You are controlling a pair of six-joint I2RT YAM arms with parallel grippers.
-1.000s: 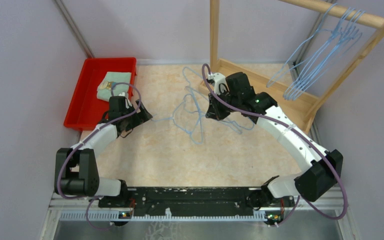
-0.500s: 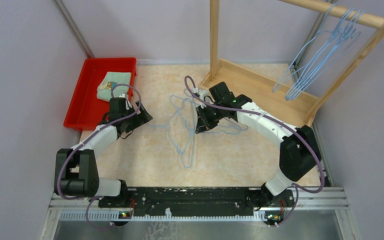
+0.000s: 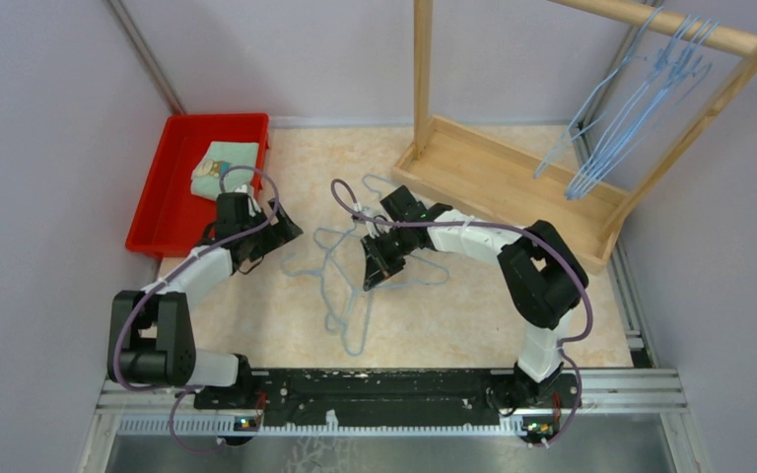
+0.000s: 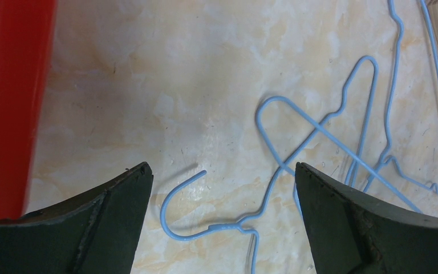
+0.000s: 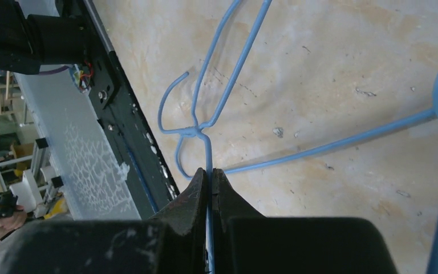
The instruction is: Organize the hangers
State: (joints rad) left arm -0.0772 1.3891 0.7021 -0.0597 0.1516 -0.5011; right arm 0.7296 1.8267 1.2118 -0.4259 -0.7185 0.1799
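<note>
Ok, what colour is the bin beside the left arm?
The bin is red, clearest in the top external view.

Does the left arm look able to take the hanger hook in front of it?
Probably yes: the left gripper is open, the hook lies on the table between its fingers, nothing over it.

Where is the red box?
In the top view, the red box sits at the table's far left by the wall, just beyond the left gripper, with a folded green cloth inside.
</note>
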